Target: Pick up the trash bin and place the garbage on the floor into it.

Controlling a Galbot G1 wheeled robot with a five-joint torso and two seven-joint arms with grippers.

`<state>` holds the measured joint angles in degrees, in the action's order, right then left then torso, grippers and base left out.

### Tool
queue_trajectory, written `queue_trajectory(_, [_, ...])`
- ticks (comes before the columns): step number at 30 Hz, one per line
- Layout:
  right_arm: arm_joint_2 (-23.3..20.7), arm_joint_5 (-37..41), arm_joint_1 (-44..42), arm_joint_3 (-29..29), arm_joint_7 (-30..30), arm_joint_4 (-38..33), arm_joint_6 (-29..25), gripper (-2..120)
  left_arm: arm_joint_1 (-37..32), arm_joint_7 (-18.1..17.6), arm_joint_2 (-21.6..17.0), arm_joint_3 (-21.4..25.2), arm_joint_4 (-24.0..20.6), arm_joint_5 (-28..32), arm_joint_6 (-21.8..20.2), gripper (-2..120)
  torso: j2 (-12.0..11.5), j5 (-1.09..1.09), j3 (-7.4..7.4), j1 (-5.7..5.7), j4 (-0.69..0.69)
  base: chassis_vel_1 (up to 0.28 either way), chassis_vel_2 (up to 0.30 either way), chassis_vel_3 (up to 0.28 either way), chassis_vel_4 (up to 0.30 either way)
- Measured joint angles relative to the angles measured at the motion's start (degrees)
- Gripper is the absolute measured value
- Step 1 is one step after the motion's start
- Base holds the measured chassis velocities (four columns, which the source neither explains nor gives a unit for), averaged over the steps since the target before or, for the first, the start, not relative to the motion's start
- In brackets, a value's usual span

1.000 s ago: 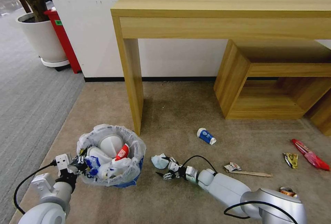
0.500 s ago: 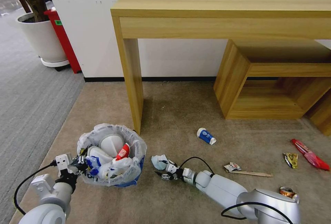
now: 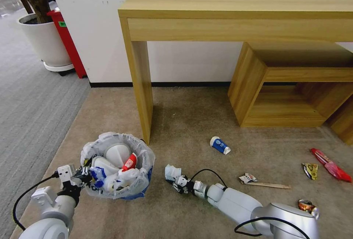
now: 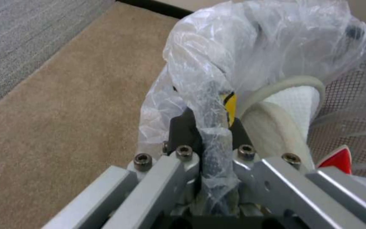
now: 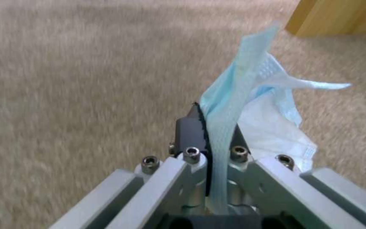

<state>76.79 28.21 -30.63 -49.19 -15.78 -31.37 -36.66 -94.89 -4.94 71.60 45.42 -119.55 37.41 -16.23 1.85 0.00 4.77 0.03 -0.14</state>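
A: Right gripper (image 5: 210, 127) jaws now pressed together on a light-blue face mask (image 5: 259, 105); a second ago they were spread beside it on the floor (image 3: 191, 121). Mask stands up off the carpet, just right of the trash bin (image 3: 117, 165).

B: So the grasp looks done, transfer to the bin not yet. Left side?

A: Left gripper (image 4: 210, 133) jaws pinching the bin's rim and bag liner, unchanged.

B: Contents?

A: Two white slippers (image 3: 117, 154), a red-white carton (image 3: 130, 162), crumpled plastic.

B: Left out?

A: Blue-white cup (image 3: 220, 145), wooden stick (image 3: 270, 185), wrappers (image 3: 329, 167), crushed can (image 3: 307, 205), well right of the bin.
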Motion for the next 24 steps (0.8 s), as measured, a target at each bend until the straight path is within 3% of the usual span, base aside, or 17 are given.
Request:
queue_trajectory(6, [-4.32, 3.62, -0.91, 1.58, 1.00, -8.89, 0.19, 0, 0.25, -0.01, -0.25, 0.01, 0.96, -0.20, 0.01, 3, 0.00, 0.01, 0.00, 0.00, 0.01, 0.000, 0.000, 0.000, 0.000])
queue_trajectory(9, [-10.41, 5.87, -1.91, 4.45, 2.28, -18.48, 0.55, 0, 0.57, -0.04, -0.30, -0.04, 1.70, -0.49, 0.02, 3, 0.00, 0.03, 0.00, 0.00, 0.03, 0.000, 0.000, 0.000, 0.000])
queue_trajectory(10, [-10.41, 5.87, -1.91, 4.45, 2.28, -18.48, 0.55, 0, 0.57, -0.04, -0.30, -0.04, 1.70, -0.49, 0.02, 3, 0.00, 0.03, 0.00, 0.00, 0.03, 0.000, 0.000, 0.000, 0.000])
queue_trajectory(13, [-16.46, 5.92, -2.85, 9.67, 1.79, -25.48, -1.93, 0, 0.78, -0.06, -0.12, -0.42, 2.40, -1.18, 0.03, 3, 0.00, 0.02, 0.00, 0.00, -0.01, 0.000, 0.000, 0.000, 0.000])
queue_trajectory(18, [-20.86, 7.06, -2.84, 13.58, 1.15, -33.93, -2.85, 0, 0.85, -0.10, 0.09, -0.72, 2.54, -1.70, 0.05, 3, 0.00, 0.00, 0.00, 0.00, -0.01, 0.000, 0.000, 0.000, 0.000])
queue_trajectory(21, [-24.19, 10.26, -1.49, 15.70, 0.10, -45.93, -2.98, 0, 0.81, -0.25, 0.18, -0.88, 2.22, -1.88, -0.15, 3, 0.00, 0.01, 0.00, 0.00, 0.01, 0.000, 0.000, 0.000, 0.000])
queue_trajectory(22, [-24.19, 10.26, -1.49, 15.70, 0.10, -45.93, -2.98, 0, 0.81, -0.25, 0.18, -0.88, 2.22, -1.88, -0.15, 3, 0.00, 0.01, 0.00, 0.00, 0.01, 0.000, 0.000, 0.000, 0.000])
queue_trajectory(24, [-25.58, 12.06, 0.43, 15.71, -0.06, -53.01, -2.68, 0, 0.71, -0.43, 0.16, -0.89, 1.61, -1.80, -0.55, 3, 0.00, 0.00, 0.00, 0.00, 0.01, 0.000, 0.000, 0.000, 0.000])
